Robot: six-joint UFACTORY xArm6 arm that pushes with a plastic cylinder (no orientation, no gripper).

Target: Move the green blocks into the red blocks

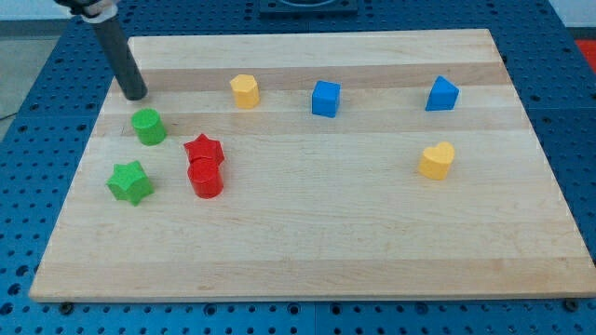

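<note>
A green cylinder [148,127] stands at the board's left. A green star block [129,182] lies below it, nearer the view's bottom. A red star block [204,149] sits to their right, touching a red cylinder [206,179] just below it. My tip [136,94] rests on the board just above and slightly left of the green cylinder, a small gap between them. The dark rod rises toward the view's top left.
A yellow block [244,90] and a blue cube [326,98] stand along the top middle. A blue wedge-like block [442,94] is at top right, and a yellow heart block [436,160] lies below it. The wooden board [317,251] sits on a blue perforated table.
</note>
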